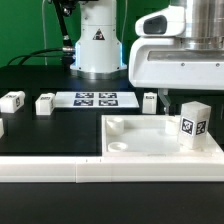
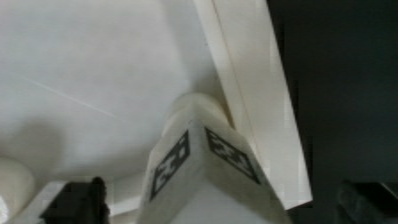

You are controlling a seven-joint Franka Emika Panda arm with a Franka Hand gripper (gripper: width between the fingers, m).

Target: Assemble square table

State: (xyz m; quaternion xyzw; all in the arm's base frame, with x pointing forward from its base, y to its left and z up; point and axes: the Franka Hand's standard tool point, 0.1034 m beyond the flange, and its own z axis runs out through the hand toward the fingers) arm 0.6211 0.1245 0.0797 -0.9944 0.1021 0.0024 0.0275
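Note:
The square table's white slab (image 1: 135, 148) lies flat at the front, on the exterior view's right. One white tagged leg (image 1: 193, 125) stands upright in its corner on that side. My gripper (image 1: 188, 97) hangs right above this leg. In the wrist view the leg (image 2: 205, 160) rises between the two dark fingertips (image 2: 80, 202), with a gap on each side, so my gripper (image 2: 222, 208) is open and holds nothing. The slab's raised rim (image 2: 249, 80) runs beside the leg. Three more legs (image 1: 12, 100) (image 1: 45, 103) (image 1: 150, 100) lie loose on the black table.
The marker board (image 1: 97, 99) lies flat at the back centre, in front of the robot base (image 1: 97, 45). A long white border rail (image 1: 50, 170) runs along the front edge. Another small white piece (image 1: 2, 128) shows at the exterior view's left edge.

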